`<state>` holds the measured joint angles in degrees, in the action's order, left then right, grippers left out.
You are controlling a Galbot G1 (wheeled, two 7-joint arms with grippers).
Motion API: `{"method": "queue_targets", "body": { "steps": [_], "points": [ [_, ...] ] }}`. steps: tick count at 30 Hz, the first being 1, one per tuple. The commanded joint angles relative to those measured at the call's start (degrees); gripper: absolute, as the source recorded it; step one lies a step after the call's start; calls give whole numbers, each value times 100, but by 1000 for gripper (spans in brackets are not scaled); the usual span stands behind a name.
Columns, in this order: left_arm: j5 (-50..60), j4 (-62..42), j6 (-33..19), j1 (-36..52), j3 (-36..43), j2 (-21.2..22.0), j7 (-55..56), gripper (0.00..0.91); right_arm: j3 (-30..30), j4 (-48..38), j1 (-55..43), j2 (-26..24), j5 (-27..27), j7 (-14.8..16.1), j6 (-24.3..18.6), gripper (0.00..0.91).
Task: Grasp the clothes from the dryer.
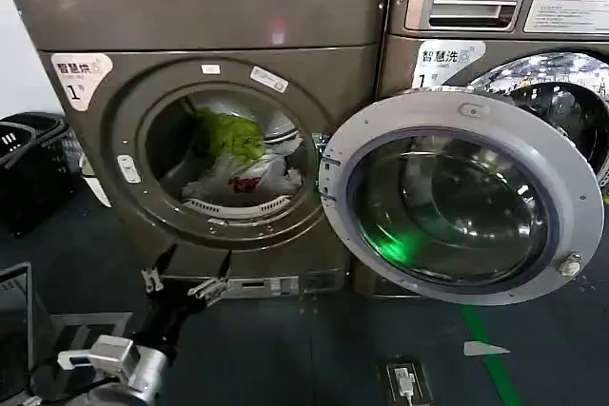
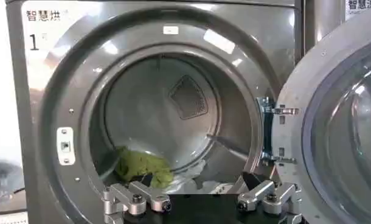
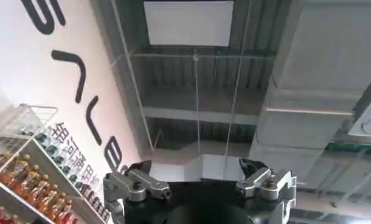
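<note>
Dryer (image 1: 200, 121): bronze-grey front-loader, white sticker marked "1" at its upper corner, round port standing open.

Clothes (image 1: 238, 164): a soft heap on the drum floor just inside the port; a lime-green piece lies on top towards the back, white and pale grey pieces with a small red patch lie nearer the lip.

Left gripper (image 1: 186, 278): in front of the dryer, below the port and well short of it, fingers (image 2: 132, 198) spread apart, holding nothing. The left wrist view looks straight into the drum.

Right gripper (image 3: 201, 182): fingers apart and empty, camera turned up at a ceiling, away from the dryer; idle, by my reading.

Step in hand, as judged: approach and reach. The left gripper needs to rise to port height, enter over the lower lip without striking it, and close on a bunched fold of the near white cloth rather than a flat layer, so the cloth does not slip.

Door (image 1: 466, 197): swung fully open beside the dryer, across the LG machine (image 1: 495, 7); it leaves the port free.

Black basket (image 1: 29, 159): on the floor at the dryer's far side from the door, clear of the reach.

Obstacle: the port's rim alone narrows the entry.
</note>
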<state>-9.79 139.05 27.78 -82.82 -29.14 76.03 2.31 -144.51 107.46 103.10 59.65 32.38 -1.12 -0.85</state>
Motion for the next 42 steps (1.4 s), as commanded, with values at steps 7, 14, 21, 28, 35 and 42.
{"method": "queue_targets", "body": {
  "steps": [7,14,21,28,35,42],
  "points": [
    [-1,1,-18,-3,-8,20,20,907,14,-13,-3,7,-4,0,-319,907],
    [-2,0,-20,-7,-8,23,19,907,18,-10,-3,15,9,3,-328,907],
    [1,1,-20,-12,-5,25,16,907,12,-42,0,14,10,9,-341,907],
    [7,3,-17,-14,-1,30,13,907,20,-63,0,12,13,21,-362,907],
    [15,-1,-15,-23,6,38,6,907,35,-81,-5,12,26,22,-375,907],
    [17,-20,-15,-21,10,28,2,907,65,-98,-21,16,24,22,-372,907]
  ]
}}
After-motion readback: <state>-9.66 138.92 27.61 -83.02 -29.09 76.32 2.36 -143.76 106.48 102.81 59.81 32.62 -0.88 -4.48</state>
